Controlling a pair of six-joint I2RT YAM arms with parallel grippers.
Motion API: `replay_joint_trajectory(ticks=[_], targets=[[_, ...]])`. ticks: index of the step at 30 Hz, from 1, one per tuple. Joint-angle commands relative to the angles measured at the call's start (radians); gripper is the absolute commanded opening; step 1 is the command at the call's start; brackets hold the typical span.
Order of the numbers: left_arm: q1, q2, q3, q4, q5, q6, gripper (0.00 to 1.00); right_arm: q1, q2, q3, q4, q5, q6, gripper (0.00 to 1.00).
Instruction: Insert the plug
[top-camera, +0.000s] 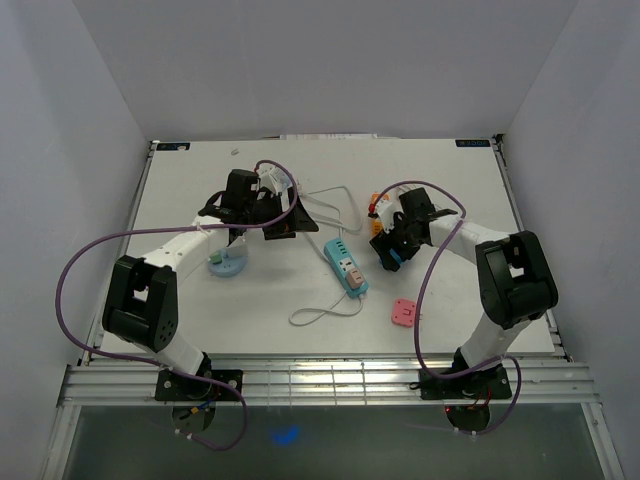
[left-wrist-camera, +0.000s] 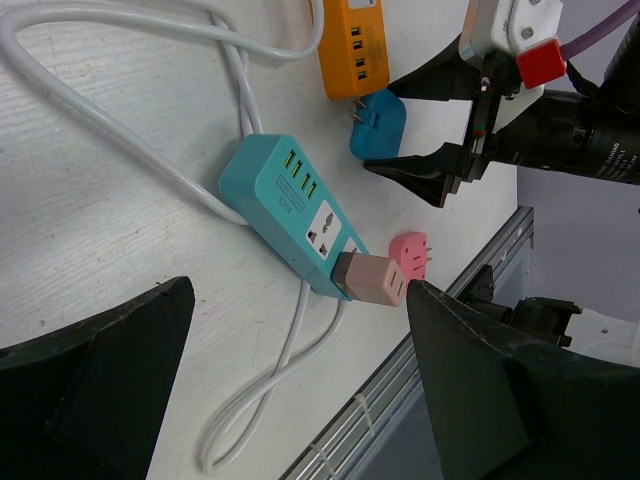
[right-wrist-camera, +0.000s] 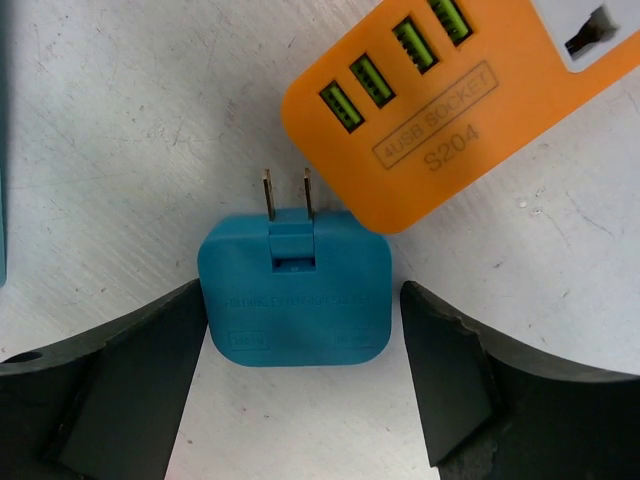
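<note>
White walls close round a white table (top-camera: 450, 180) with both arms reaching in from its near edge. The blue plug (right-wrist-camera: 295, 290) lies flat on the table right of centre, prongs unplugged and bare. One upper corner touches the corner of the orange strip (right-wrist-camera: 430, 110), and its prongs run alongside that strip's end.

The right pincer (right-wrist-camera: 300, 300) is down at the table, open, with one finger (right-wrist-camera: 120, 380) on each side of the plug. The left finger is at the plug's edge; the other stands slightly off. It grips nothing.

The left pincer (left-wrist-camera: 300, 290) hangs above the table near the middle, spread wide and empty. Its wrist view looks down on a teal strip (left-wrist-camera: 285, 200) lying at a slant. A beige adapter (left-wrist-camera: 370, 280) is seated at the end of that strip, and white cable loops around it. A pink plug (left-wrist-camera: 412, 252) lies loose near the table's front edge, just beyond the adapter. A pale blue round thing (top-camera: 230, 262) sits on the table beside the left arm; I cannot tell what it is.
</note>
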Motion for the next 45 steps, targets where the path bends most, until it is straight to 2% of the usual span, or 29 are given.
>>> replay_joint_trajectory(ticks=[1,7,8,11,18,22,29,40,41,45], targets=[[0.006,-0.042,0.020,0.003,0.017,0.014,0.98,-0.001,0.004,0.028,0.001,-0.013,-0.004,0.81],[0.004,-0.044,0.033,-0.002,0.025,0.013,0.98,-0.001,-0.075,0.023,0.030,-0.013,0.022,0.67],[0.004,-0.042,0.040,-0.002,0.036,0.016,0.98,-0.001,-0.094,0.026,0.039,-0.014,0.030,0.59],[-0.006,-0.021,0.070,-0.017,0.047,0.022,0.98,0.000,-0.173,0.023,0.068,-0.062,0.055,0.51],[-0.063,0.004,0.150,-0.008,0.034,-0.021,0.98,0.045,-0.330,0.011,0.124,-0.099,0.078,0.48],[-0.084,0.062,0.227,0.003,0.073,-0.065,0.98,0.101,-0.393,0.018,0.145,-0.111,0.078,0.47],[-0.129,0.137,0.337,0.024,0.074,-0.110,0.98,0.181,-0.402,0.043,0.148,-0.108,0.066,0.47],[-0.178,0.194,0.359,0.044,0.102,-0.139,0.98,0.221,-0.427,0.034,0.202,-0.112,0.087,0.46],[-0.181,0.196,0.357,0.052,0.108,-0.144,0.97,0.224,-0.430,0.032,0.203,-0.117,0.089,0.46],[-0.189,0.205,0.351,0.072,0.146,-0.165,0.83,0.226,-0.442,0.029,0.220,-0.117,0.092,0.46]])
